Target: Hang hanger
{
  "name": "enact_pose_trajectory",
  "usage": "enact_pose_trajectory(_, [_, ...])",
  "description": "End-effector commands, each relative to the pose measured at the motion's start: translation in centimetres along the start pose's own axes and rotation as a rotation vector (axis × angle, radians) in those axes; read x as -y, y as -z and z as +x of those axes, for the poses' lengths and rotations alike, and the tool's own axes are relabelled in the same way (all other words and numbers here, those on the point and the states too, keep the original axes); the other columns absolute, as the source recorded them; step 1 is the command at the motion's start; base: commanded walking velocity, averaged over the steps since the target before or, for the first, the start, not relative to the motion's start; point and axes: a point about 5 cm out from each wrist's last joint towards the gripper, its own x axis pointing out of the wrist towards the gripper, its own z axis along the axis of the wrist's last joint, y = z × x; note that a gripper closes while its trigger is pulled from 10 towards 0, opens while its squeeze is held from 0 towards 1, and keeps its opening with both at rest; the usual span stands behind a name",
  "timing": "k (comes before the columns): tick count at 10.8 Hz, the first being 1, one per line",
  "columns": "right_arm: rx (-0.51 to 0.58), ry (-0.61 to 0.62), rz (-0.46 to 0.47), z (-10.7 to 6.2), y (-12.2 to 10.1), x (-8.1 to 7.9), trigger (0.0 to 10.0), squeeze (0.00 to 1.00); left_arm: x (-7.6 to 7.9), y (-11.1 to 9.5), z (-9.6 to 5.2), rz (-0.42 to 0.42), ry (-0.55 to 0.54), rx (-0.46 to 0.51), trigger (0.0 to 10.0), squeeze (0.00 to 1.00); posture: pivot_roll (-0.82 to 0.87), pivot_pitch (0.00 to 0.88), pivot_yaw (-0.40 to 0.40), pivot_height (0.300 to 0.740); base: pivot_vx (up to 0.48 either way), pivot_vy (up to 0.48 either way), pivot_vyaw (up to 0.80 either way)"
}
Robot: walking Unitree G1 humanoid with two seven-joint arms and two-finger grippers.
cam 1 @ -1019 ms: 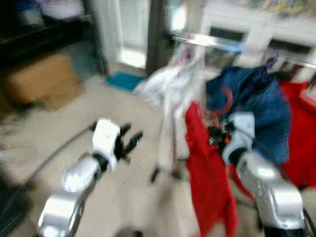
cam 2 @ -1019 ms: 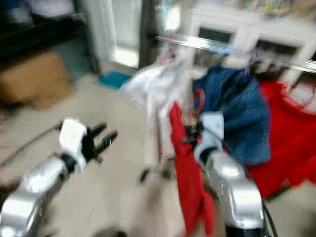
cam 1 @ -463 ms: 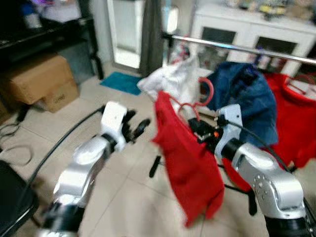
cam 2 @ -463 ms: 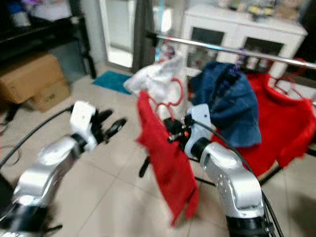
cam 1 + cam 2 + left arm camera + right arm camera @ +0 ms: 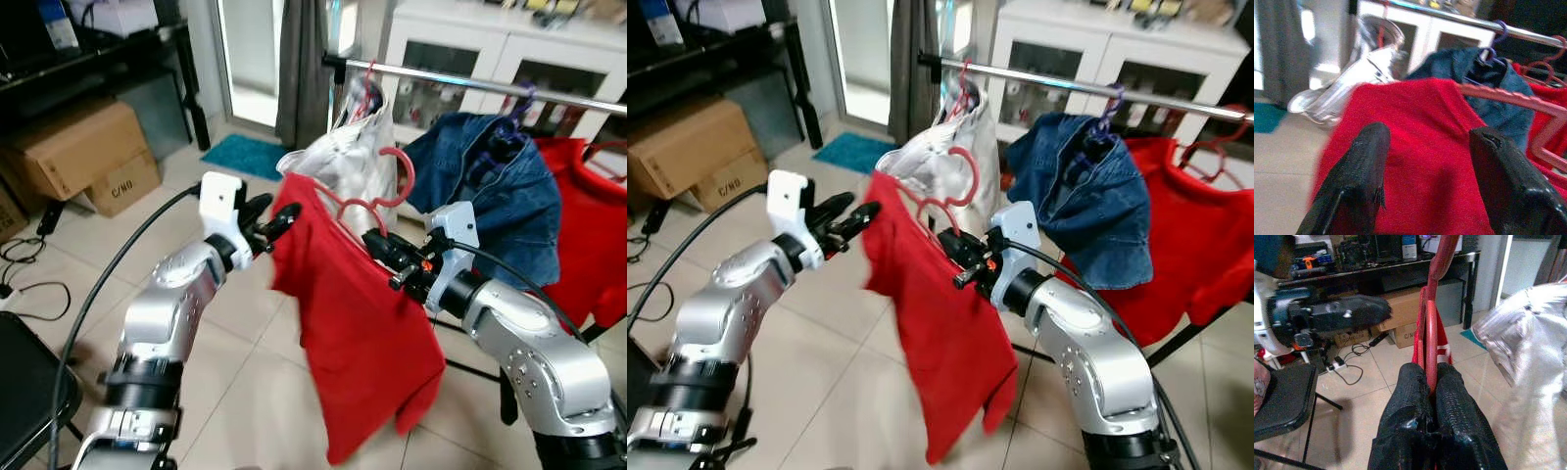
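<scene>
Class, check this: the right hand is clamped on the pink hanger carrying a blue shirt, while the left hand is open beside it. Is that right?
One slip: the shirt on the pink hanger is red, as the left eye view shows. The right hand does clamp the hanger, and the left hand is open beside the shirt.

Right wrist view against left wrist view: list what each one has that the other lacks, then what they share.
Right wrist view alone: the right claw shut on the pink hanger, cardboard boxes under a dark shelf, a black chair, cables on the floor.

Left wrist view alone: the rail, a purple hanger carrying the denim jacket.

Both: the left claw, the red shirt on its pink hanger, the white garment and the tiled floor.
</scene>
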Motion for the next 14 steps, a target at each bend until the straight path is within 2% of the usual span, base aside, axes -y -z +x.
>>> enact_pose_trajectory(1, [0.049, -0.017, -0.057, 0.0, -1.3, -0.2, 0.0, 0.00, 0.7, -0.1, 0.4, -0.012, 0.063, -0.017, 10.0, 0.00, 0.05, 0.000, 0.012, 0.740, 0.000, 0.000, 0.00])
enact_pose_trajectory(3, [0.046, -0.034, -0.094, 0.0, -1.4, -0.4, 0.0, 0.00, 1.4, 0.4, 0.6, -0.007, 0.116, -0.064, 10.0, 0.00, 0.05, 0.000, 0.014, 0.740, 0.000, 0.000, 0.00])
enact_pose_trajectory(4, [0.061, -0.075, -0.110, 0.0, -1.6, -1.0, 0.0, 0.00, 1.1, 0.7, 1.2, -0.011, 0.107, -0.099, 10.0, 0.00, 0.05, 0.000, 0.014, 0.740, 0.000, 0.000, 0.00])
enact_pose_trajectory(6, [0.070, -0.110, -0.123, 0.0, -1.8, -1.5, 0.0, 0.00, 0.6, 0.4, 2.0, -0.036, 0.086, -0.099, 10.0, 0.00, 0.05, 0.000, 0.014, 0.740, 0.000, 0.000, 0.00])
enact_pose_trajectory(7, [0.065, -0.119, -0.133, 0.0, -1.7, -1.6, 0.0, 0.00, 0.4, 0.1, 2.3, -0.049, 0.082, -0.085, 6.5, 0.00, 0.04, 0.000, 0.015, 0.740, 0.000, 0.000, 0.00])
enact_pose_trajectory(8, [0.064, -0.121, -0.136, -0.1, -1.7, -1.6, 0.0, 0.00, 0.4, 0.2, 2.5, -0.055, 0.078, -0.090, 2.0, 0.00, 0.04, 0.000, 0.018, 0.740, 0.000, 0.000, 0.00])
enact_pose_trajectory(9, [0.062, -0.123, -0.141, -0.1, -1.7, -1.6, 0.0, 0.00, 0.2, 0.6, 2.6, -0.061, 0.060, -0.109, 0.0, 0.00, 0.03, 0.000, 0.021, 0.740, 0.000, 0.000, 0.00])
enact_pose_trajectory(14, [0.065, -0.132, -0.145, -0.3, -1.7, -1.8, 0.0, 0.00, -0.3, 1.2, 2.7, -0.093, 0.032, -0.134, 0.0, 0.00, 0.03, 0.000, 0.033, 0.740, 0.000, 0.000, 0.00])
